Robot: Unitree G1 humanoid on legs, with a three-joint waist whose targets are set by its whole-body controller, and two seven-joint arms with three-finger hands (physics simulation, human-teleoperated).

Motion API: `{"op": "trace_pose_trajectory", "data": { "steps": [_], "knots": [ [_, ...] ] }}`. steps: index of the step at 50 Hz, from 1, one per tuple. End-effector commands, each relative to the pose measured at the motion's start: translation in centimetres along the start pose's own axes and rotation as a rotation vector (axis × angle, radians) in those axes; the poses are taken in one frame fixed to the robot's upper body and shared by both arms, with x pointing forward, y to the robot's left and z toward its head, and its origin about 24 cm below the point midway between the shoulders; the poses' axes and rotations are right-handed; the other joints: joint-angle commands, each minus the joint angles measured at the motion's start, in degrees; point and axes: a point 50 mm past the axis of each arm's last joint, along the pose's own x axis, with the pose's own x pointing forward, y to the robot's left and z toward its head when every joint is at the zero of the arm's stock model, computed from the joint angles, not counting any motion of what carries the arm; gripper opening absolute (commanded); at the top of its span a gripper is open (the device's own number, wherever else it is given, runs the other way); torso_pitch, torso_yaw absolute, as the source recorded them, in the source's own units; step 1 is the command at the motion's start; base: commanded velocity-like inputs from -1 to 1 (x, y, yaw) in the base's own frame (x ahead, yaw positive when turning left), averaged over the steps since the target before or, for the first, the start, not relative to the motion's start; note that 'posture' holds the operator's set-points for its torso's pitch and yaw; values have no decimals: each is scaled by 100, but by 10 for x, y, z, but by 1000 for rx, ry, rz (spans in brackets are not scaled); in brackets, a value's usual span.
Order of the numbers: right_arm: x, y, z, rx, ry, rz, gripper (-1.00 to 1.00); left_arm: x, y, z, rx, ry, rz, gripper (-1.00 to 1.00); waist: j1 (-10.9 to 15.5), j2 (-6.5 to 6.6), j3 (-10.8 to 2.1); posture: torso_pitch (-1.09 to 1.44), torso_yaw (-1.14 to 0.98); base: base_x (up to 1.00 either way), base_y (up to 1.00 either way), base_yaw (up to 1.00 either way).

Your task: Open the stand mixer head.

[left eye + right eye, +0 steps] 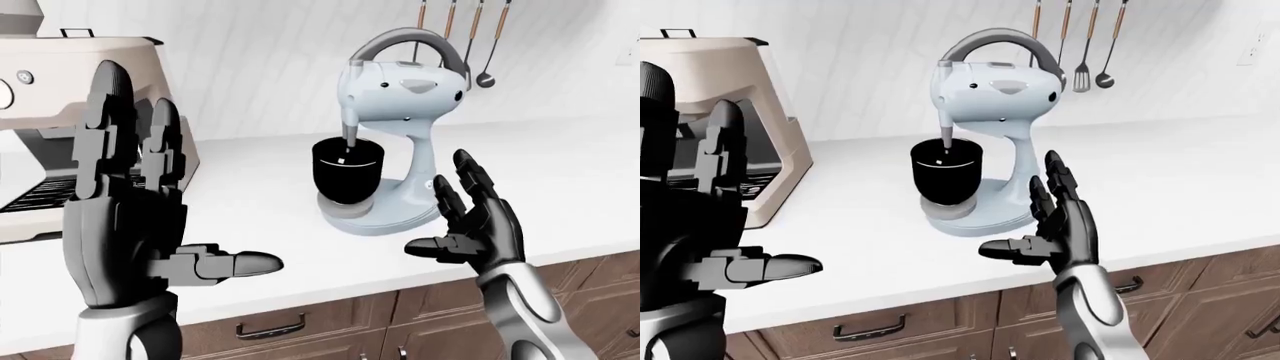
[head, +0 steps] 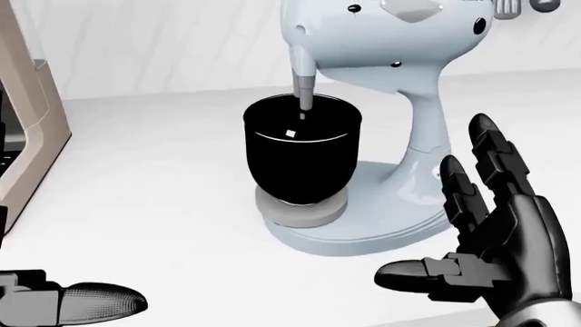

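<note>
Both hands empty, fingers spread — the right hand (image 1: 478, 217) should rise to the mixer (image 1: 400, 127) head (image 1: 405, 86), lifting under its nose — left hand (image 1: 130, 217) idle.

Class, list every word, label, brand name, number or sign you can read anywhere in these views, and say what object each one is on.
None can be read.
Mixer: only plain dark dots and a grey knob, no lettering.
Bowl: one small white square, not a character.
Coffee machine: a round dial, no legible marking.
Hanging utensils and cabinet drawers: no text.
</note>
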Motion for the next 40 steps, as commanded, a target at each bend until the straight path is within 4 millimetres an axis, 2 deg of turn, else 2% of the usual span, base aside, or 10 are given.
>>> {"op": "trace_pose_trajectory", "data": {
  "steps": [1, 3, 5, 8, 16, 23, 25, 32, 34, 40],
  "knots": [
    [0, 5, 14, -8, -76, 25, 100, 1, -2, 8, 0, -51, -11, 100, 2, -3, 0, -32, 0, 4, 0, 0],
    [0, 5, 14, -8, -76, 24, 100, 0, -2, 7, 0, -50, -11, 100, -2, 1, 121, -32, 0, 5, 0, 0],
    [0, 5, 13, -8, -75, 25, 100, 0, -2, 8, -1, -50, -11, 100, 3, -3, 18, -32, 0, 4, 0, 0],
    [1, 5, 14, -5, -74, 25, 100, 0, -2, 7, -1, -50, -10, 100, 1, 1, 133, -32, 0, 5, 0, 0],
    [3, 5, 12, -3, -69, 21, 100, 1, -1, 7, -1, -51, -7, 100, 16, -9, -4, -32, 0, 4, 0, 0],
    [4, 3, 9, -6, -63, 15, 100, 1, -1, 8, 0, -53, -7, 100, 26, -12, -11, -32, 0, 4, 0, 0],
    [5, 3, 7, -7, -59, 13, 100, 0, -1, 8, 1, -53, -7, 100, 18, -3, 122, -32, 0, 5, 0, 0],
    [8, -1, 4, -7, -52, -1, 100, 0, -1, 8, 0, -53, -7, 100, 27, -3, -2, -32, 0, 4, 0, 0],
    [9, -1, 4, -6, -51, -3, 100, 1, -1, 8, 1, -53, -7, 100, 19, 5, 123, -32, 0, 5, 0, 0],
    [12, -1, 6, -7, -54, -3, 100, 1, -1, 9, 1, -54, -7, 100, 26, 0, -2, -32, 0, 4, 0, 0]
  ]
}}
